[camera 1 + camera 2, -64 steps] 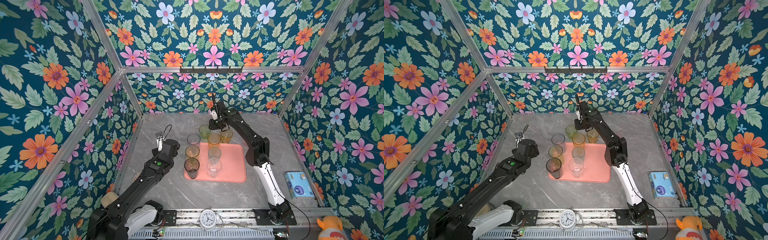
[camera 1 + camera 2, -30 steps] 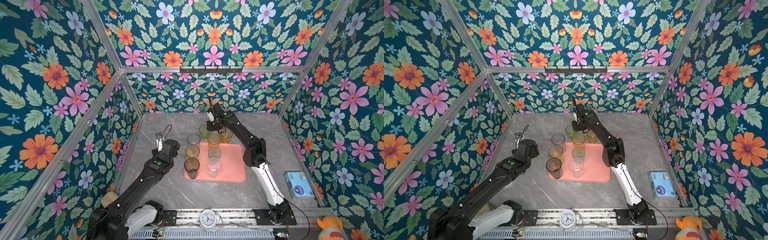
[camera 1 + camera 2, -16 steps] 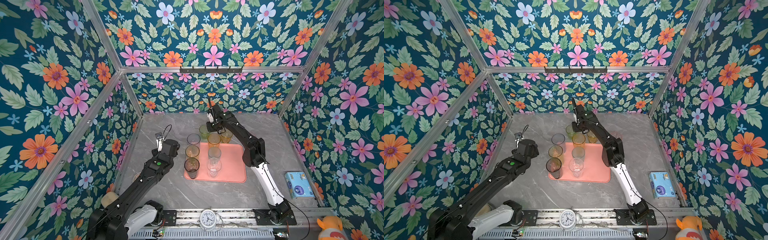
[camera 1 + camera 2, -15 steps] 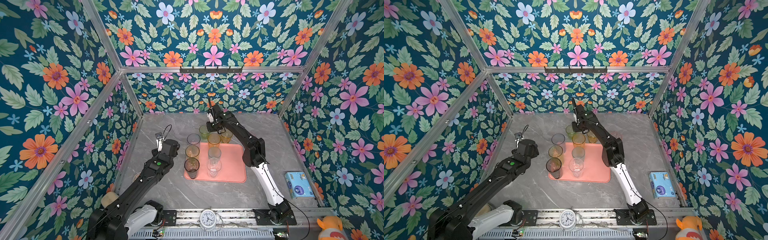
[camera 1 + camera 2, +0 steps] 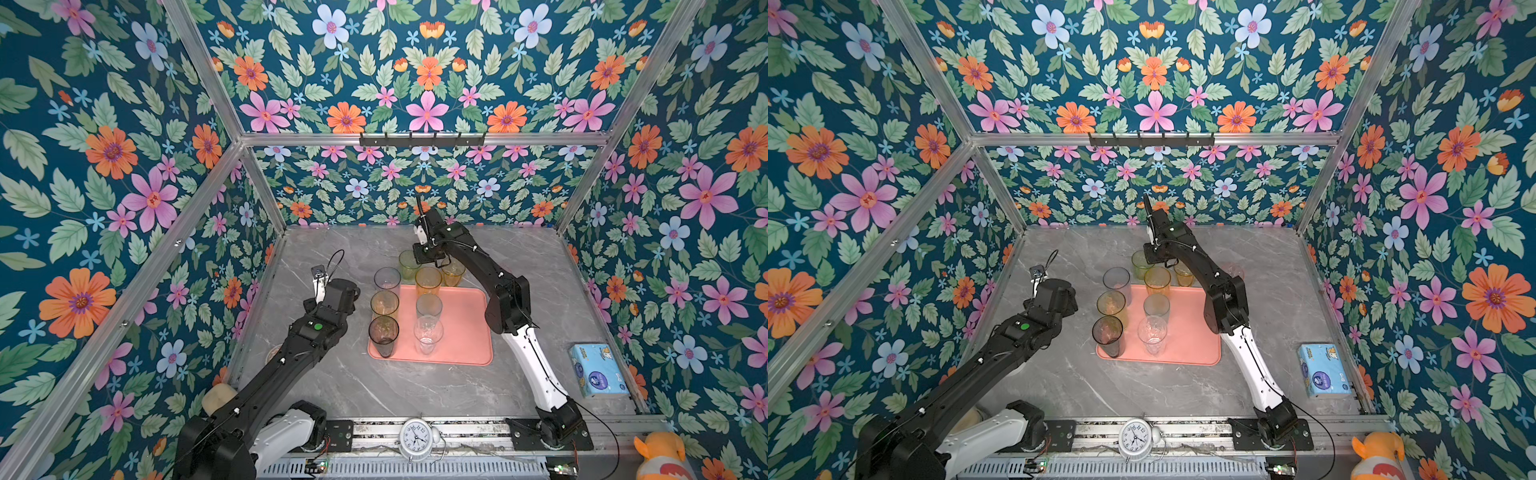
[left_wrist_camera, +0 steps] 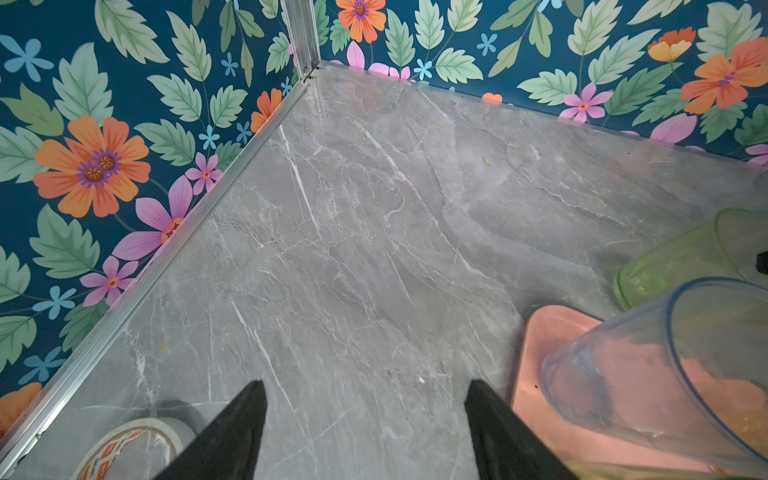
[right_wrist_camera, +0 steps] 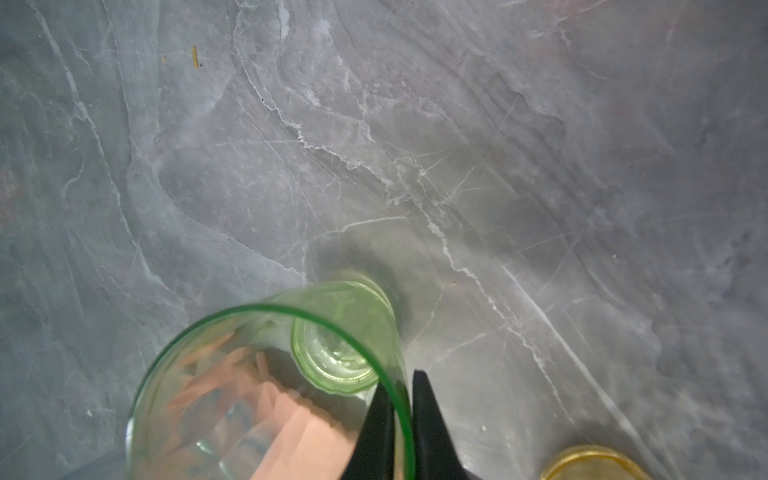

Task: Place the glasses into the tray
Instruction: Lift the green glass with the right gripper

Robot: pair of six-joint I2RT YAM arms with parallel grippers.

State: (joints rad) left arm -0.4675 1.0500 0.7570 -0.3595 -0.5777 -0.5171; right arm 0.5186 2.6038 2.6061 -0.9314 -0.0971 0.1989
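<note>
**Right wrist view, lower ctr:** my right end effector (image 7: 401, 399) is clamped on the wall of the green glass (image 7: 332, 353), w/ one finger inside the rim and one outside.

**Both top views, upper ctr of frame:** the green glass (image 5: 407, 262) stands on the tabletop (image 5: 332, 257), just beyond the far edge of the tray (image 5: 465, 328). Other glasses stand on the tray's left side and middle.

**Left wrist view, bottom:** my left end effector (image 6: 365, 415) is spread wide and empty above bare tabletop.

**Risks:**
- (a) The pinch is on a thin rim only, so the glass may pivot or slip on lift.
- (b) The amber glass (image 5: 428, 280) sits just beside it, so a sideways swing could topple that one.
- (c) If the base lands on the tray's raised rim, the glass ends up tilted.

**Writing:** the tape roll (image 6: 124, 444) shows orange print, not readable. The blue tissue pack (image 5: 598, 370) carries a logo too small to read.
</note>
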